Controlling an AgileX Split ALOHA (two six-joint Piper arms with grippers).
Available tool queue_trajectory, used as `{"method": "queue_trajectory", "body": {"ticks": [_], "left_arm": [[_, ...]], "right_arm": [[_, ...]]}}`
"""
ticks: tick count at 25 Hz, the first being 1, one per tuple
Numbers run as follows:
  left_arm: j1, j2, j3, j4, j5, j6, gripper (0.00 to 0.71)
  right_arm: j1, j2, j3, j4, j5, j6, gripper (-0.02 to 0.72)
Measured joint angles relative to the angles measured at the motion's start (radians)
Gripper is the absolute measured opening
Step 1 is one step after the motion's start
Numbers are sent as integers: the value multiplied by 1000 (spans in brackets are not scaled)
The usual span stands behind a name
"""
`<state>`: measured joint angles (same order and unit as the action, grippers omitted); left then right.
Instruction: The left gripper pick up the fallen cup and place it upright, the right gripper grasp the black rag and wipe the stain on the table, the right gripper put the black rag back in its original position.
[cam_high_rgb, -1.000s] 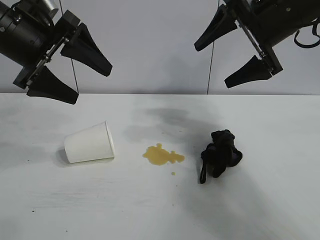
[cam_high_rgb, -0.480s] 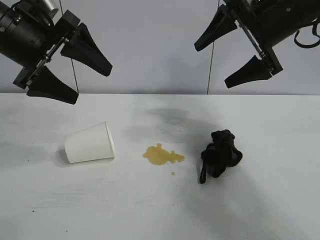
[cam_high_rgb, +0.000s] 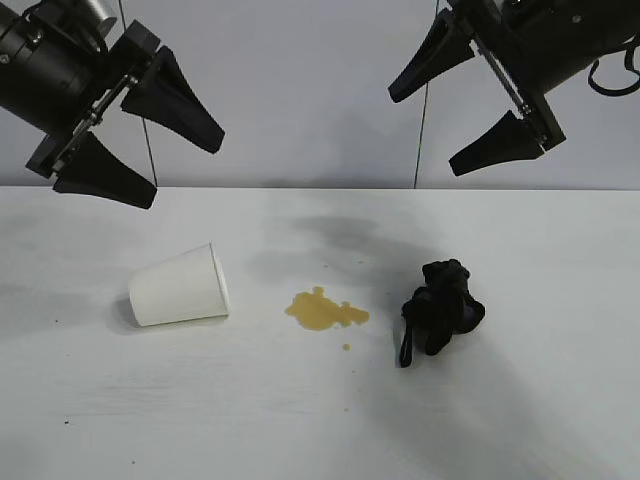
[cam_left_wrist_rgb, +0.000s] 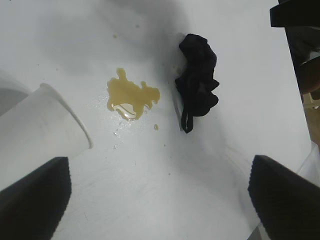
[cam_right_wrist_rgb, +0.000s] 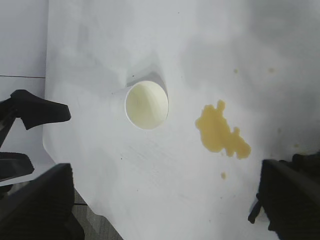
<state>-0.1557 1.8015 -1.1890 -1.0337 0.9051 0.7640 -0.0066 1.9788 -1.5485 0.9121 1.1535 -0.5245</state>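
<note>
Cup (cam_high_rgb: 180, 285): lying on its side on the table (cam_high_rgb: 320, 420), left of centre, mouth turned right toward the stain. Untouched. Same spot as a second ago.

Stain (cam_high_rgb: 325, 311): yellowish-brown blot mid-table, between cup and rag, apart from both; small separate droplet just on its near side. Unwiped.

Rag (cam_high_rgb: 441, 308): bunched black cloth right of the stain, thin loop trailing toward the near side. Not held.

Left gripper (cam_high_rgb: 135, 125): raised well above the table at far left, over and behind the cup, angled down toward centre. Jaws spread wide, nothing between them.

Right gripper (cam_high_rgb: 470, 105): raised well above the table at far right, over and behind the rag, angled down toward centre. Jaws spread wide, holding nothing.

Change over the last second: none found. Both arms in the same pose, all three items in the same places.

Meaning for task: no step begun. Judged at start position, both arms waiting.

Next step, judged: left gripper down to the cup, jaws across its side wall, then lift and set upright.

Risk, judged: light paper cup liable to roll or crush under a hard pinch; mouth close to the stain.
</note>
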Motion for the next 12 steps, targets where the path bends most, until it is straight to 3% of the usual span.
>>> {"method": "queue_trajectory", "body": {"ticks": [7, 12], "left_arm": [[0, 0, 0, 1, -46, 27, 693], [-1, 0, 0, 76, -27, 352, 693]], "right_arm": [[0, 0, 0, 0, 0, 0, 696], [0, 0, 0, 0, -1, 0, 696]]}}
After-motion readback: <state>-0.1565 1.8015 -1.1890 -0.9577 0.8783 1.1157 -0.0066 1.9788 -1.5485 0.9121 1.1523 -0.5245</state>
